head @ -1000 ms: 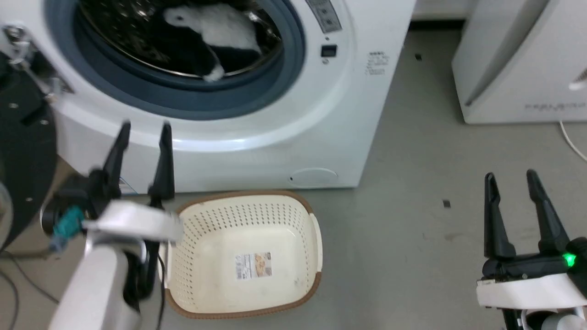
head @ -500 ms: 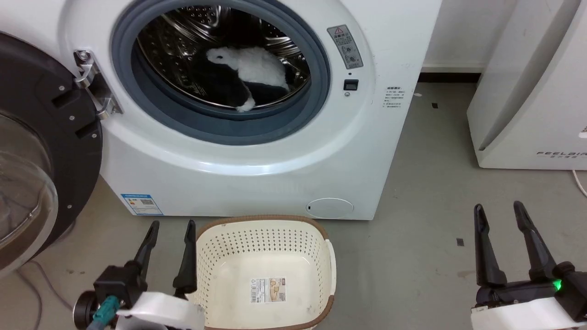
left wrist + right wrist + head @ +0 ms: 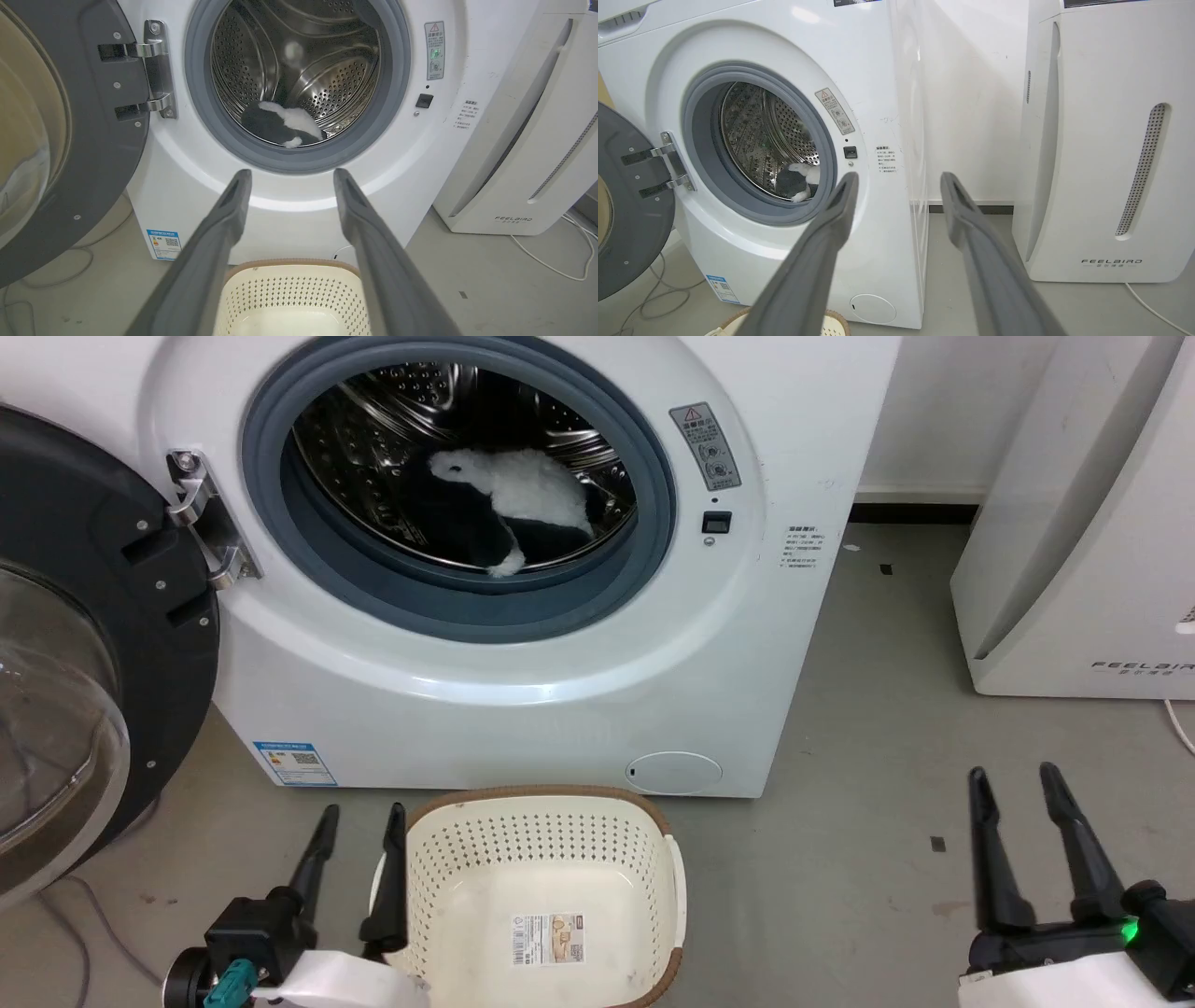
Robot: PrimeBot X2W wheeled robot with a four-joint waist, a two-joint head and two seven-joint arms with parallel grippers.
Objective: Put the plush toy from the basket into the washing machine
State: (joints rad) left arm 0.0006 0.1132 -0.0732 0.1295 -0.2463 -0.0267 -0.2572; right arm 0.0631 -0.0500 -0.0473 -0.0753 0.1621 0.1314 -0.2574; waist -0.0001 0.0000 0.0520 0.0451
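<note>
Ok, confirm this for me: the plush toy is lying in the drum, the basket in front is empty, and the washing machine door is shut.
One thing is wrong: the door is not shut. The head view shows it swung wide open on its hinge beside the washing machine. The rest stands: the plush toy lies in the drum, and the basket in front is empty.

Head view downward, 2 wrist views level, all on washing machine (image 3: 523, 709).
</note>
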